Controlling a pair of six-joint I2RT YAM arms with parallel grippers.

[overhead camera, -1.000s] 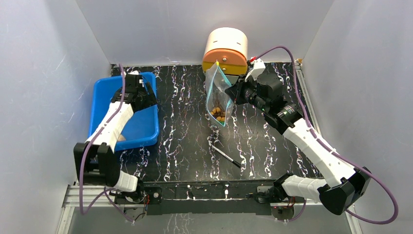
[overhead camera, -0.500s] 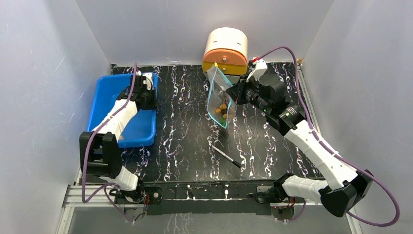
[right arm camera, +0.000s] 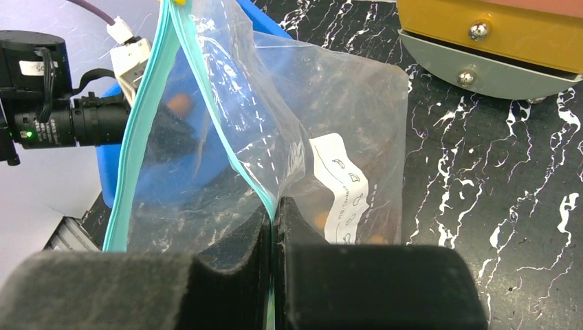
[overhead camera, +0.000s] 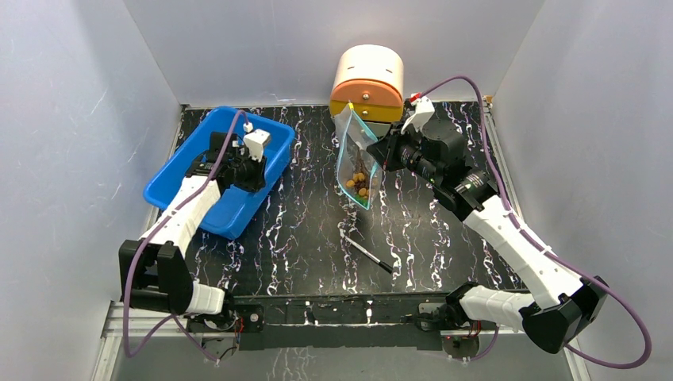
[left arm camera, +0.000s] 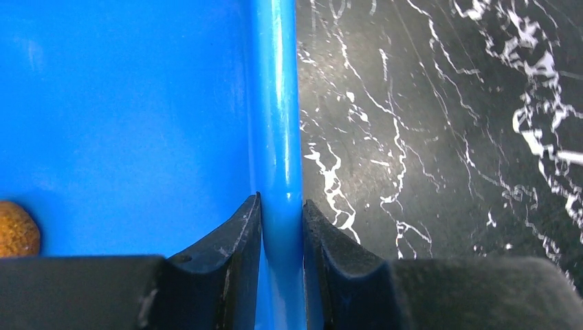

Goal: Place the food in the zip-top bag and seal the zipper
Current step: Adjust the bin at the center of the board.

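Black stone-patterned tabletop [overhead camera: 301, 230] with white veins fills the floor of the top view, and nearest the arm bases a thin white pen with a black end [overhead camera: 367, 253] lies slantwise just right of centre, apart from everything else. Farther back on the left, the blue tray [overhead camera: 171, 171] sits askew across the upper left of the frame. The left gripper [left arm camera: 280, 206] is pinched on the tray's right-hand rim, one finger inside the wall and one outside, both pressed against the plastic. In the left wrist view an orange-brown lump [left arm camera: 15, 228] rests on the tray floor at the lower left edge of the frame. At the middle of the table the right gripper [right arm camera: 273, 210] is clamped on one lip of the zip-top bag [right arm camera: 227, 158], holding it upright with its mouth upward. The teal zipper [right arm camera: 141, 130] stands unsealed, its two strips spread apart into a narrow wedge. The food [overhead camera: 359, 184], brown and orange pieces, is bunched at the bottom of the bag, beside a white label [right arm camera: 342, 185] on its side. Whether the bag's lower edge touches the table cannot be told. Behind the bag, against the back wall, stands a round cream and orange container [overhead camera: 367, 83].
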